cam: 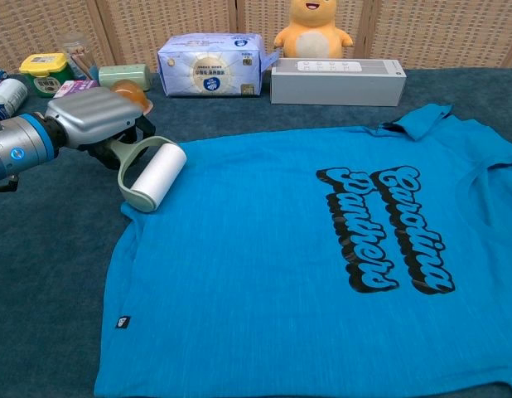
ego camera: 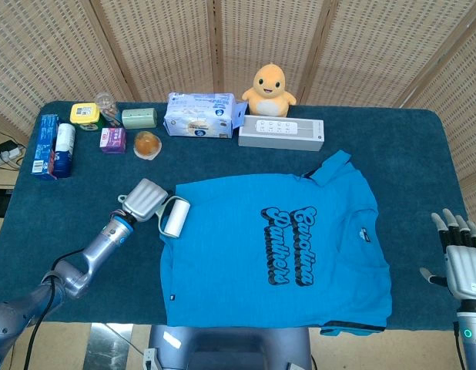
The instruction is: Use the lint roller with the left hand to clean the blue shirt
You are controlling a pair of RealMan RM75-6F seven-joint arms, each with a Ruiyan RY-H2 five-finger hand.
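The blue shirt (ego camera: 276, 250) (cam: 322, 265) lies flat with black lettering across its chest. My left hand (ego camera: 143, 200) (cam: 92, 118) grips the pale green handle of the lint roller (ego camera: 174, 216) (cam: 153, 176). The white roll sits at the shirt's hem corner, touching or just above the fabric. My right hand (ego camera: 459, 253) hovers at the table's right front edge, fingers spread and holding nothing. It does not show in the chest view.
Along the back stand a tissue pack (ego camera: 198, 115), a grey power strip box, a yellow plush toy (ego camera: 270, 86), an orange cup (ego camera: 148, 144) and small boxes and tubes at the left (ego camera: 53, 145). The dark blue tablecloth (ego camera: 407, 154) covers the table.
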